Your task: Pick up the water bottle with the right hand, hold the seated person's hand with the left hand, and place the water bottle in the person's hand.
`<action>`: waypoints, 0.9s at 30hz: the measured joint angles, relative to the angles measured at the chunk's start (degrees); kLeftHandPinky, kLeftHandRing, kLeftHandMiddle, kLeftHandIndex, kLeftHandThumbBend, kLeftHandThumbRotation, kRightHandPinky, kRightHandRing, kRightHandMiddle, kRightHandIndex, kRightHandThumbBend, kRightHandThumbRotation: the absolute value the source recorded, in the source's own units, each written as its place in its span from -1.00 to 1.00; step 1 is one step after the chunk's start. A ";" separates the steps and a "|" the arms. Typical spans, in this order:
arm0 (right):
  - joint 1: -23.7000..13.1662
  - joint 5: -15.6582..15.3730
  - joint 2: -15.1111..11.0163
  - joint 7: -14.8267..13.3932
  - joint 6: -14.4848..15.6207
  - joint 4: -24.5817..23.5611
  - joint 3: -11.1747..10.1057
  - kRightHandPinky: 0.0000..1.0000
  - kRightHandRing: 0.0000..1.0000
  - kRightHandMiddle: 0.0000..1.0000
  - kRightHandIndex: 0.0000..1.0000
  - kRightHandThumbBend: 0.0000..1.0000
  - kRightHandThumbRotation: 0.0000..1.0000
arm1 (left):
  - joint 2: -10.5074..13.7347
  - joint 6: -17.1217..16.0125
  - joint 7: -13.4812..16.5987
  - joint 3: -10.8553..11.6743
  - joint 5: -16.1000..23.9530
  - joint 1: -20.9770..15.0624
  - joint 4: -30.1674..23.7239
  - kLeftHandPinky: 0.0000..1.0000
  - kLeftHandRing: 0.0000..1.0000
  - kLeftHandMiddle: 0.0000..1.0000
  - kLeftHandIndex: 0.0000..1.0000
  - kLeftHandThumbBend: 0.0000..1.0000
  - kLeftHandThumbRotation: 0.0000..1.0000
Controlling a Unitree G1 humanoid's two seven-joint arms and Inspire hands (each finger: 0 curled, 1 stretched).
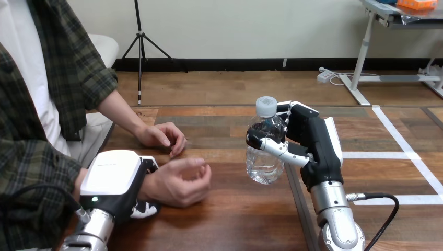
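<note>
A clear water bottle [265, 151] with a white cap stands upright right of the table's middle. My right hand [313, 141] is shut on it from the right, thumb across its front and fingers round its far side. Whether its base touches the wood I cannot tell. At the lower left, my left hand [112, 180] is curled round the person's wrist, with one finger over it and others under it. That person's hand [180, 180] lies just left of the bottle, palm turned sideways, fingers loosely curled and holding nothing.
The person's other hand [163, 137] rests on the table [224, 219] behind the held one. The person sits at the left side. A dark seam [296, 204] runs down the wood under my right arm. White tape lines [402, 141] mark the surface at the right.
</note>
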 measured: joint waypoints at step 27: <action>0.00 -0.85 -0.04 -0.74 0.04 -0.02 0.06 -0.37 -0.25 -0.12 0.01 0.20 -1.00 | -0.20 -6.68 1.83 0.94 -3.97 3.14 -6.40 -0.02 0.03 0.07 0.06 0.65 -1.00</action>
